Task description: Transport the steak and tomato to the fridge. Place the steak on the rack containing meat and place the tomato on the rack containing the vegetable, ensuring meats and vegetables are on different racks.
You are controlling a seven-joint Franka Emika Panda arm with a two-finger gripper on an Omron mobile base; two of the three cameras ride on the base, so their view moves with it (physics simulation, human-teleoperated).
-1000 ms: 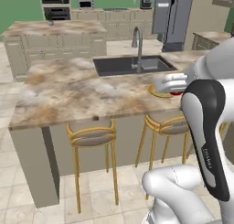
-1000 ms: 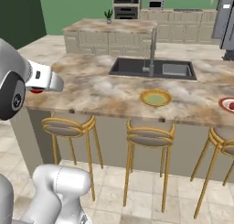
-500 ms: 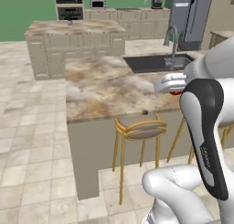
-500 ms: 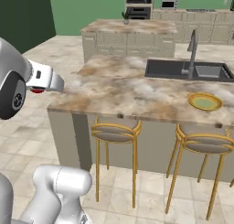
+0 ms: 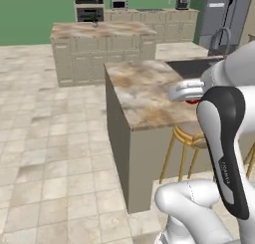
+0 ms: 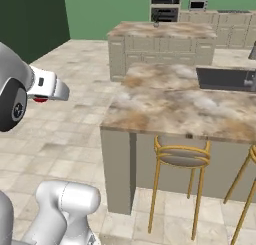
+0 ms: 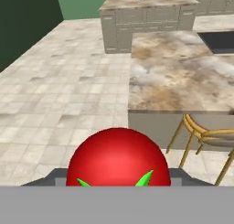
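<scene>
**Pincer carrying tomato, base beside the island**

Pincer [image 7: 118, 184] is closed on the tomato [image 7: 119, 157]; in the hand view the red ball with green leaf tips sits right at the bottom, between the finger tips, which it mostly hides. Left base view shows a sliver of red at the wrist [image 5: 192, 100], tucked behind the white forearm. Right base view shows the same red sliver under the hand [image 6: 40, 99], held up in the air over the tiled floor [image 6: 75, 134]. Marble island tabletop [image 5: 144, 91] lies ahead of the arm, with the dark sink [image 6: 225, 79] set into its far part and a faucet [image 5: 220, 39] beside it. Gold-framed stools [image 6: 181, 156] stand under the near edge. A second marble tabletop [image 6: 160, 30] stands farther back. Steel fridge [image 5: 224, 16] is at the far right in the left base view, well apart from the pincer.
</scene>
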